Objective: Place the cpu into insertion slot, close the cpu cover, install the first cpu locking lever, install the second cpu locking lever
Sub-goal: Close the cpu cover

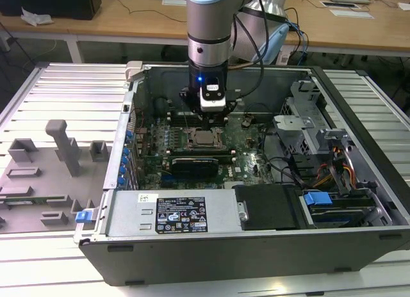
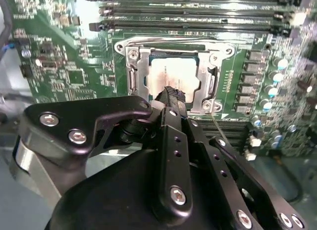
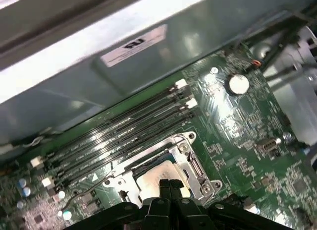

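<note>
The cpu [image 2: 171, 74] [image 3: 151, 178] lies flat in the insertion slot [image 1: 205, 138], its pale metal top facing up. Around it sits the silver cpu cover [image 2: 134, 76] [image 3: 194, 165], lying down over the chip's edges. A thin wire lever [image 3: 81, 194] [image 2: 216, 122] sticks out from one corner of the socket. My gripper [image 2: 173, 92] [image 3: 169, 183] hangs just above the cpu. Its two black fingertips are pressed together, shut with nothing between them. In the exterior view the gripper [image 1: 211, 118] stands straight over the socket, inside the open computer case.
Long memory slots [image 2: 198, 19] [image 3: 119, 136] run along one side of the socket. A black expansion card [image 1: 195, 164] lies nearer the camera than the socket. Drive cage and cables [image 1: 320, 150] fill the exterior view's right. Grey fixtures [image 1: 61, 146] stand outside the case.
</note>
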Robot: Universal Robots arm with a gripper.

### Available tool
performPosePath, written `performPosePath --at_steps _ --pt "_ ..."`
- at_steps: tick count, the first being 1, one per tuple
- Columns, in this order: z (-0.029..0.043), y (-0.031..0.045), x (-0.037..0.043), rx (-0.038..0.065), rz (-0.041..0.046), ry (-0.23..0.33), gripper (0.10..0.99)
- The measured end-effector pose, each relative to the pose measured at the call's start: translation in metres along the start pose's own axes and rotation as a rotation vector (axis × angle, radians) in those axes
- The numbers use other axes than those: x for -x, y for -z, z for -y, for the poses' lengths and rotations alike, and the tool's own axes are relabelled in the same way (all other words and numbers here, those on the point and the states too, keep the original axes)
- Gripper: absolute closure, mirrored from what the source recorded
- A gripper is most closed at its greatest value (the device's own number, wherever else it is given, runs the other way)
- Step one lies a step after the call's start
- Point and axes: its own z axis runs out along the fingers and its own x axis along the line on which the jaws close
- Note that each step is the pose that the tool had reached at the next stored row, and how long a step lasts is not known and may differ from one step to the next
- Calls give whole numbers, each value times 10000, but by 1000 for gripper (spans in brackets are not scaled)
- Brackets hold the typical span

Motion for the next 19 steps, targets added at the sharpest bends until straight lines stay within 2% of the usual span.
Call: performPosePath --at_steps 2,5,9,13,16,19 --pt "0 0 0 8 -10 376 980" --pt "0 0 0 33 -39 1461 980" --pt "0 -1 0 56 -65 2387 980" --pt "0 -3 0 92 -107 3972 980" --pt "1 -5 0 77 -121 4759 980" --pt "27 -7 1 78 -124 4933 980"
